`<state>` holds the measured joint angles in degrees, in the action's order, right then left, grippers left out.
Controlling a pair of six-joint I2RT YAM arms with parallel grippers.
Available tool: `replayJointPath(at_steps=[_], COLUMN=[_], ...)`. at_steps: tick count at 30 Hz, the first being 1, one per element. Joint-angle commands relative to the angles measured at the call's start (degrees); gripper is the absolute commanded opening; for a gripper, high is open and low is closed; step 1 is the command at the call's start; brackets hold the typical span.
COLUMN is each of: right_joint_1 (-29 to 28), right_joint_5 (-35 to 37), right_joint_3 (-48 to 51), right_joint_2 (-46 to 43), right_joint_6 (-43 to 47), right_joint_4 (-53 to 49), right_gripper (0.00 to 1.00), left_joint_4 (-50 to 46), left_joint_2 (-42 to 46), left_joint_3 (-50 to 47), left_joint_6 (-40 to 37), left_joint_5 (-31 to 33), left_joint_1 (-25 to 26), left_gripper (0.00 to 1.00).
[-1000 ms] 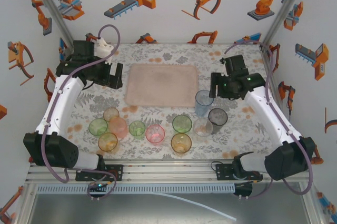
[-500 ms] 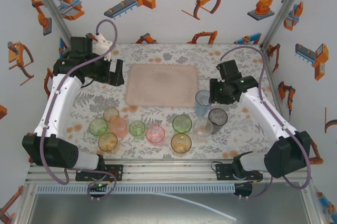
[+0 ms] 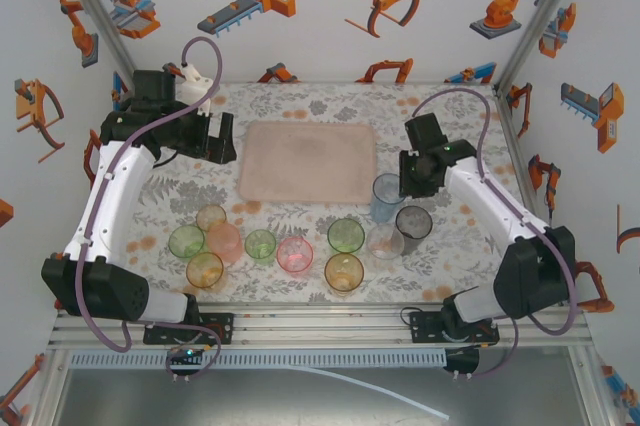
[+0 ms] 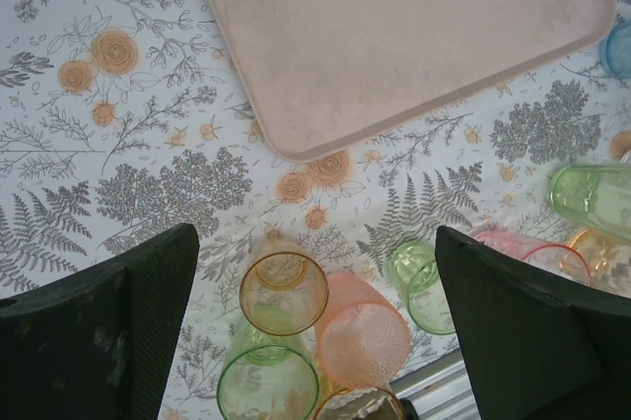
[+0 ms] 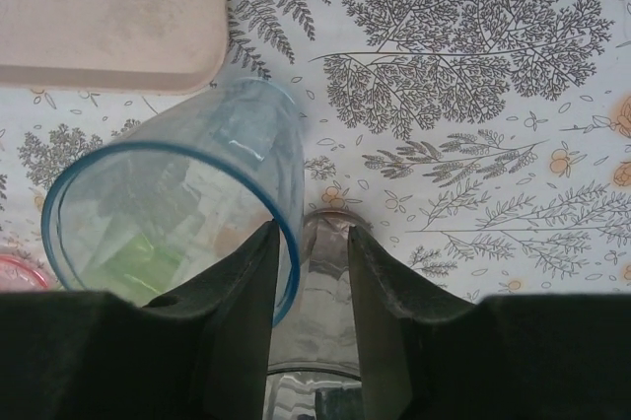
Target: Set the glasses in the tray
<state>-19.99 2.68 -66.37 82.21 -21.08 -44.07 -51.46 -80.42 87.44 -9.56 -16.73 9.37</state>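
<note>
Right pincer (image 5: 312, 235) stands narrowly apart astride the wall of the blue glass (image 5: 168, 203), seemingly for a rim pinch. The tray (image 5: 99, 16) lies just beyond. Left pincer (image 4: 315, 243) hangs wide apart.

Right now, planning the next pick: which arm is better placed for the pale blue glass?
Right. The right gripper straddles the rim of the pale blue glass, beside the tray; the left gripper hangs open at the tray's left side.
</note>
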Motion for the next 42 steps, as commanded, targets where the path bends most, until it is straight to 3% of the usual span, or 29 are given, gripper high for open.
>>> replayJointPath(at_steps=[1,15,20,32,42], right_joint_1=[-0.3,-0.3,-0.4,-0.4,-0.4], right_joint_5=[2.4,4.0,4.0,3.4,4.5], right_joint_3=[-2.0,-4.9,-5.6,-7.1,-9.1], right_joint_2=[1.0,3.2,3.8,4.4,3.7], right_joint_6=[-0.2,0.9,1.5,2.1,3.0], right_joint_4=[-0.6,-1.7,-2.4,-3.6,-5.4], right_gripper=[0.34,0.23,0.14,0.03,0.01], left_joint_4=[-1.1,-1.1,-1.1,-1.1,-1.1], left_joint_2=[1.4,1.3,1.4,2.0,1.8], left_joint_3=[0.7,0.4,0.0,0.1,0.7], left_joint_6=[0.8,0.5,0.4,0.0,0.0], left_joint_5=[-1.6,-1.1,-1.0,-0.9,-0.8], left_joint_1=[0.3,0.5,0.6,0.7,0.7], left_gripper=[0.97,0.97,0.97,0.97,0.97])
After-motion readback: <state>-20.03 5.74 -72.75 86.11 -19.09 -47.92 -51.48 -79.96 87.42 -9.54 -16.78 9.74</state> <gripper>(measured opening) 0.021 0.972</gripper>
